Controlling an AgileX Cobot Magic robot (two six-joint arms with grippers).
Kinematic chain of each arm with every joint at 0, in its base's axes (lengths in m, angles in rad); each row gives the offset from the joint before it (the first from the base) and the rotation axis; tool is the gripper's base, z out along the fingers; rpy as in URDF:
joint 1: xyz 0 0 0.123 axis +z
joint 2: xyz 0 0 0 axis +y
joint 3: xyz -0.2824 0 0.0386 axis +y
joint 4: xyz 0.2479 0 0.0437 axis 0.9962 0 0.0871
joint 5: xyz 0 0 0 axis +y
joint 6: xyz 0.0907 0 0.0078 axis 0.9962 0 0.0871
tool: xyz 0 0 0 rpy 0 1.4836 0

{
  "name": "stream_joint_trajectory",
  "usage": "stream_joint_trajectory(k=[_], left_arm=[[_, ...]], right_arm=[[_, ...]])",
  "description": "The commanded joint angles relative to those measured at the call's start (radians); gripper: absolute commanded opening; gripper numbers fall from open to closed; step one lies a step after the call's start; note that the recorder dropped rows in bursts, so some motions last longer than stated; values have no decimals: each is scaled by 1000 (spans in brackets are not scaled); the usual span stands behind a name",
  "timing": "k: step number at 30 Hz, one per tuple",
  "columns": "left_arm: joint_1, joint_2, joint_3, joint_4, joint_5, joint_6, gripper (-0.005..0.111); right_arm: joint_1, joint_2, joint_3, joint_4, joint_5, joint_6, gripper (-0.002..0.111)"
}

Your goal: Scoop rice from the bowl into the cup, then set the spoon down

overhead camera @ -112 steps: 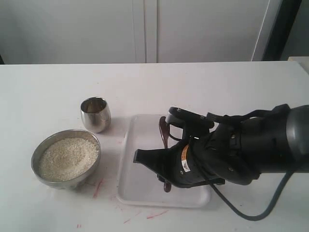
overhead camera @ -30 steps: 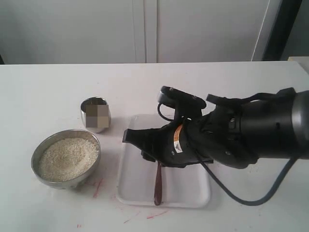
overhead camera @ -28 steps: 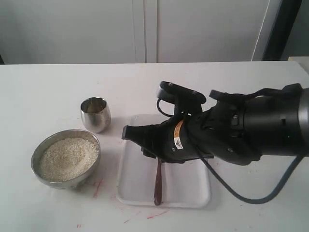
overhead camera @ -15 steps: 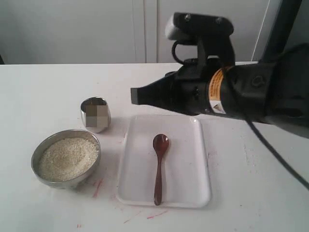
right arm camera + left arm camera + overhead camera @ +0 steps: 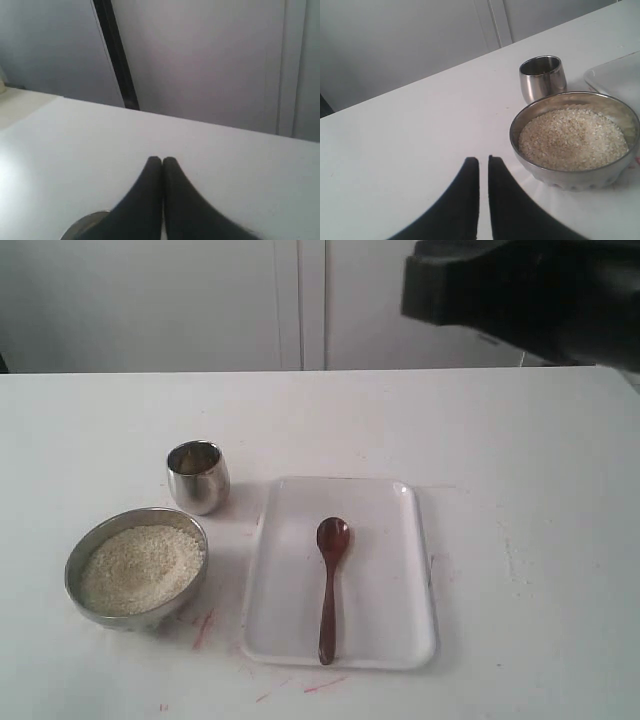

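While both grippers hang empty, the spoon [image 5: 327,590] lies on the tray [image 5: 385,540]: task judged at or near its end.
Left gripper [image 5: 483,161]: jaws drawn nearly together, a sliver of gap between them, nothing held, poised near the bowl [image 5: 135,512]. Bowl: far left of the table [image 5: 530,560], well filled with rice [image 5: 140,568]. Cup [image 5: 198,476]: upright just beyond the bowl, close but apart (contents not legible, so the scooping cannot be confirmed). Tray: white, right of both vessels. Spoon: lengthwise along the tray's middle, bowl end toward the far side. Right gripper [image 5: 162,161]: jaws pressed together, empty, raised at the upper right, well clear of the table. Remaining: nothing evident.
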State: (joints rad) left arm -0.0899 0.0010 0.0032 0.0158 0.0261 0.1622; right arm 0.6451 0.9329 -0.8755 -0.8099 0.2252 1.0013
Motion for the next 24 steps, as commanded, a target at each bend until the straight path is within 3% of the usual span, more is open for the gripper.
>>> stream_joint_trajectory(k=[1,10,16,24], left_arm=[[-3,-1,-3,-7,-4,-1,14],[-3,-1,-3,-7,-4,-1,14],[-3,-1,-3,-7,-4,-1,14],[-3,-1,-3,-7,-4,-1,14]], right_arm=[[-5,-99,-7,32,105,-52,0],[-5,-300,-7,316,321,-469,0],[-5,-457,-7,446,454,-634,0],[-5,-687,-7,473,554,-665,0]])
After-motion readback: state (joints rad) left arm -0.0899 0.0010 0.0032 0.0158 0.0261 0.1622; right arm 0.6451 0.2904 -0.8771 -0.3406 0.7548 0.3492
